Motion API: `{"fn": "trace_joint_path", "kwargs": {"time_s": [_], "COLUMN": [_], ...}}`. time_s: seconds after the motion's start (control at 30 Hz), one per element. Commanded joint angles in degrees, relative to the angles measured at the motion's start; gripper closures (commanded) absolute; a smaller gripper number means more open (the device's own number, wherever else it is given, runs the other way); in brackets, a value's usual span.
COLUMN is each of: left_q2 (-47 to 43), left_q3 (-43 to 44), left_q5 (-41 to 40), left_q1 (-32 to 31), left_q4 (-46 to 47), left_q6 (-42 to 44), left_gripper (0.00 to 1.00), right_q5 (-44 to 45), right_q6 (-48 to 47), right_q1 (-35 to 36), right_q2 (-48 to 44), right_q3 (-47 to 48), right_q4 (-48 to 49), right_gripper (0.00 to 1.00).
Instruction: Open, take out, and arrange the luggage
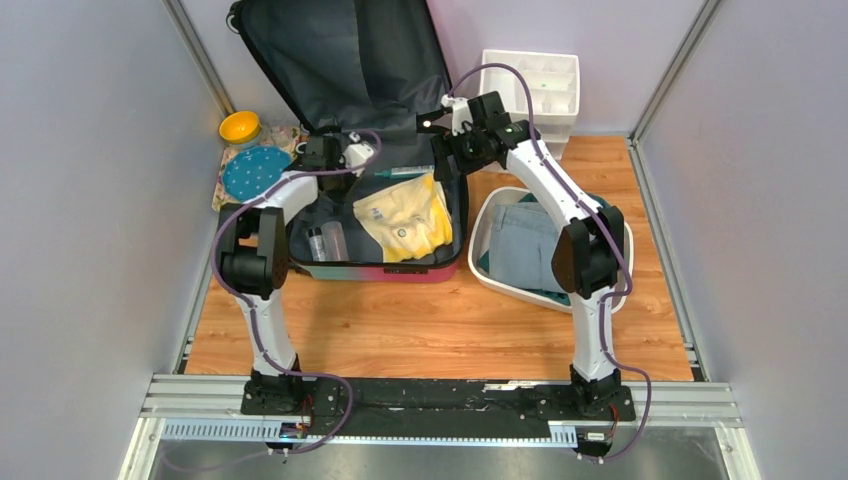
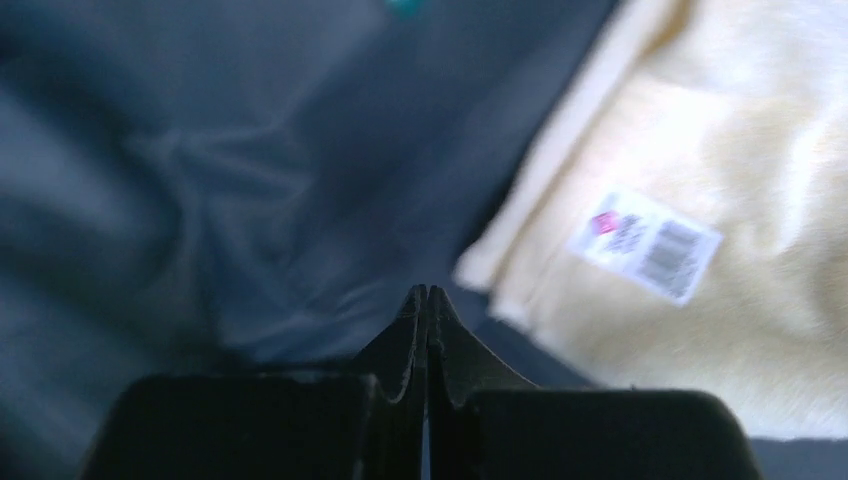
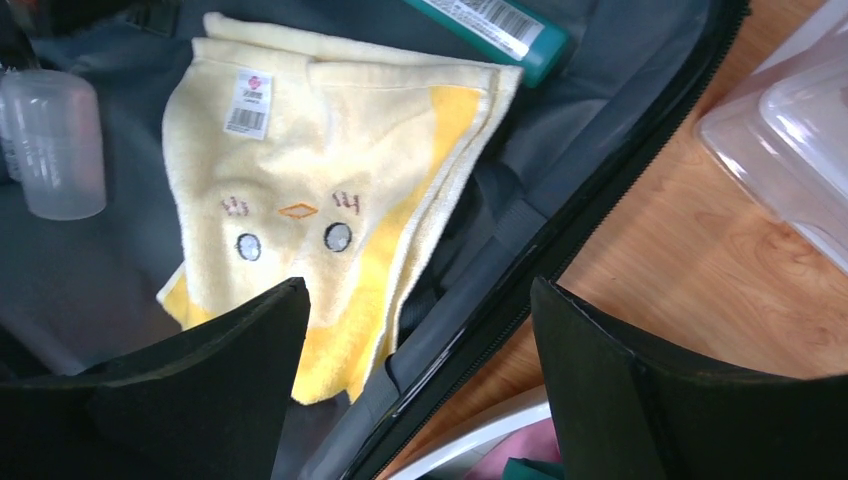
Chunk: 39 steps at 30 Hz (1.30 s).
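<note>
Fingers update: left fingers [image 2: 408, 335] pressed tight together, nothing between them, over dark lining beside the yellow towel [image 3: 300, 180]. Right fingers [image 3: 250, 345] spread wide, empty, above the open luggage [image 1: 380, 271] at back left. Left wrist view blurry, teal tube [image 3: 55, 140] cut off. Wooden table [image 1: 440, 330], grey walls.
</note>
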Motion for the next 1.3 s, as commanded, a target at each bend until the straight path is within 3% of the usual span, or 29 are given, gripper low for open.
{"fn": "trace_joint_path", "kwargs": {"time_s": [0.0,0.17,0.23,0.27,0.37,0.4,0.53,0.67,1.13,1.2,1.27], "left_q2": [-6.6,-9.3,-10.9,-11.5,-11.9,-11.5,-11.8,-13.1,-19.1,-19.7,-20.3], "left_q3": [0.6,-3.9,-5.8,-6.6,-6.6,-6.5,-6.5,-7.9,-11.3,-11.5,-11.7], "left_q5": [-7.4,-9.1,3.0,5.0,13.3,14.2,16.7,17.9,17.4,17.4,17.4], "left_q1": [4.0,5.7,6.3,6.1,5.7,5.5,5.4,5.4,6.4,6.4,6.4], "left_q4": [-4.0,-5.2,-5.2,-4.5,-3.7,-3.3,-0.1,1.9,3.7,3.6,3.5], "left_q6": [-8.3,-12.1,-11.9,-12.7,-13.3,-13.2,-16.0,-17.9,-22.3,-22.3,-22.3], "left_gripper": [1.00,1.00,0.99,0.83,0.55,0.53,0.50,0.48,0.46,0.46,0.45], "right_q5": [-6.3,-16.2,-16.5,-16.0,-9.1,-6.6,2.6,4.5,2.3,4.4,12.8], "right_q6": [-1.4,-4.3,-5.5,-5.3,-2.3,-1.4,-0.3,1.5,1.6,1.3,-0.2], "right_q1": [0.0,0.9,1.8,2.5,3.2,3.2,3.1,3.3,3.5,3.9,4.9], "right_q2": [-4.5,-3.8,-3.2,-3.2,-2.8,-2.5,3.5,8.3,19.0,19.5,19.7], "right_q3": [0.3,0.8,0.3,-0.4,-2.7,-2.5,2.5,6.8,13.1,13.5,13.2], "right_q4": [-0.3,-3.7,-6.1,-6.2,-3.4,-2.5,-2.2,-1.2,3.4,3.7,4.5], "right_gripper": [0.16,0.20,0.20,0.20,0.19,0.18,0.18,0.17,0.22,0.23,0.23]}}
